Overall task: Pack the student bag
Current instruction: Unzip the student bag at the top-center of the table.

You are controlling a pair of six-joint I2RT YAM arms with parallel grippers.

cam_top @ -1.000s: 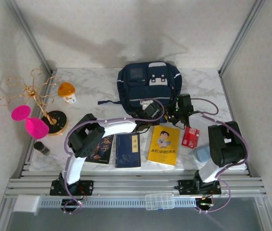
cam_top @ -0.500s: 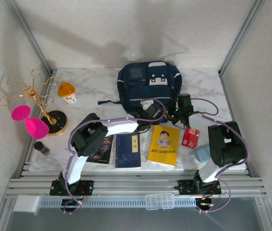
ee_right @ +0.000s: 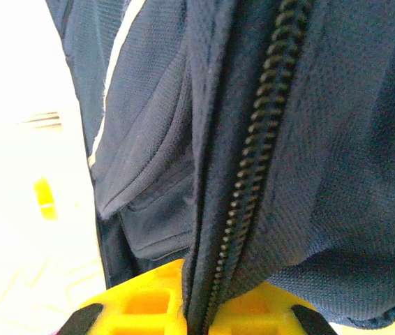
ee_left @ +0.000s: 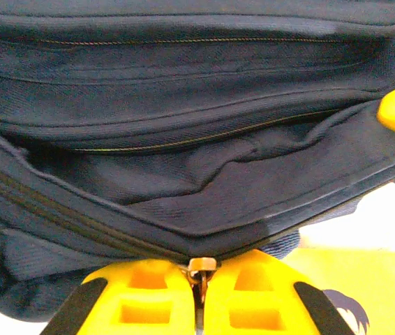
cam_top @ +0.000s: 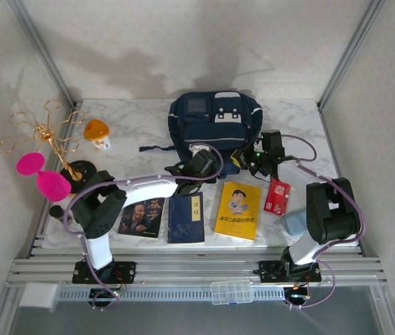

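The student bag [cam_top: 215, 125], a navy-blue backpack with a pale trim stripe, lies at the back middle of the table. My left gripper [cam_top: 196, 164] is at its near edge, left of centre. In the left wrist view the yellow fingers [ee_left: 148, 293] are shut on the metal zipper pull [ee_left: 202, 266], with the bag's opening [ee_left: 183, 139] gaping just beyond. My right gripper [cam_top: 246, 159] is at the bag's near right corner. In the right wrist view it [ee_right: 201, 307] is shut on the bag's fabric edge beside the zipper teeth [ee_right: 260, 139].
Three books lie in front of the bag: a dark portrait book [cam_top: 144, 217], a navy one [cam_top: 185, 218] and a yellow one [cam_top: 238, 210]. A red packet [cam_top: 276, 196] and a pale blue object [cam_top: 293, 223] lie right. A gold stand [cam_top: 51, 139], pink glass [cam_top: 44, 178] and orange-lidded jar [cam_top: 97, 134] are left.
Both grippers have closed on the bag. The left gripper has slid left along the bag's near edge with the zipper pull, and its elbow has swung left and lower.
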